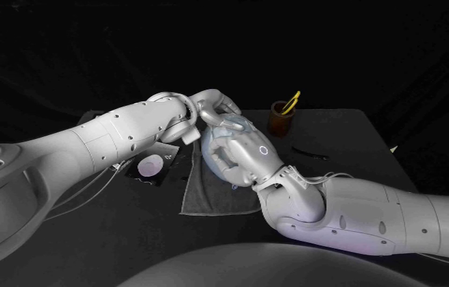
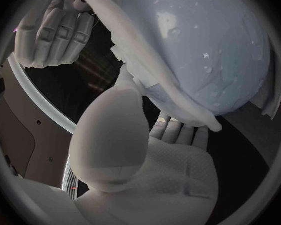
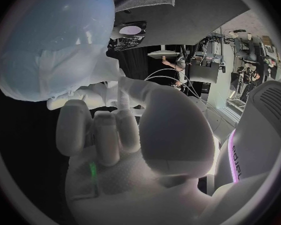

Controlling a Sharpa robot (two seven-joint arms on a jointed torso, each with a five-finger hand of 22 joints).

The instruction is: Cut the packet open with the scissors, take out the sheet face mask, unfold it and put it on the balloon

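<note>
Recorded at the centre of the head view: a pale blue balloon (image 1: 211, 152), over the upper part of a grey towel (image 1: 201, 196) and enclosed by both hands. Coming in from the left of the frame, the left hand (image 1: 192, 115): curls over the balloon's upper left side and, in the left wrist view, is part open against it. Rising from the lower right, the right hand (image 1: 241, 152): lies with its back to the camera against the balloon's right face, fingers bent and pressed side by side. Cannot tell whether it pinches anything or merely presses. Seen in the right wrist view: a thin whitish sheet mask (image 3: 75, 67), clinging to part of the balloon's surface next to the right hand's fingertips. Not creased into a bundle, though its full extent is hidden. At the upper right of centre on the black table (image 1: 355, 131): a brown cup (image 1: 279, 121) holding yellow-handled scissors (image 1: 292, 100), well apart from both hands. Left of the towel: a dark square tray (image 1: 161, 178) bearing a pale round disc (image 1: 150, 165).
</note>
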